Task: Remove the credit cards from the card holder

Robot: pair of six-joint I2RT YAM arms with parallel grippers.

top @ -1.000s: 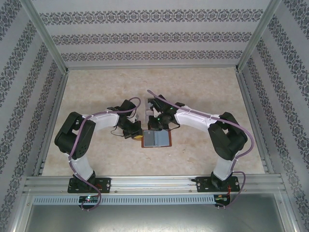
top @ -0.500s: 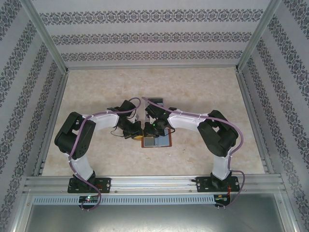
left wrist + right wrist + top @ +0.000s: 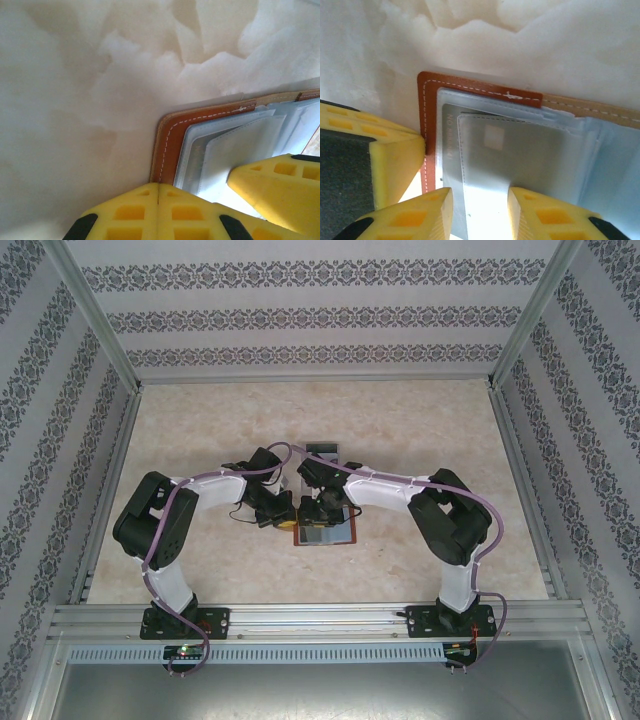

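Locate the card holder (image 3: 338, 534); it lies open on the tabletop (image 3: 430, 430) between the two arms, pale grey-blue inside facing up. Observe that both arms fold inward, elbows out, wrists pitched down over the holder. The left hand (image 3: 158, 189) has its fingers pressed together with nothing between them; its tips sit at the holder's brown stitched corner. The right hand (image 3: 480, 202) points down onto the inside with its fingers apart; they stand over a grey credit card (image 3: 520, 150) seated in a translucent sleeve; you cannot tell whether the tips touch the card.
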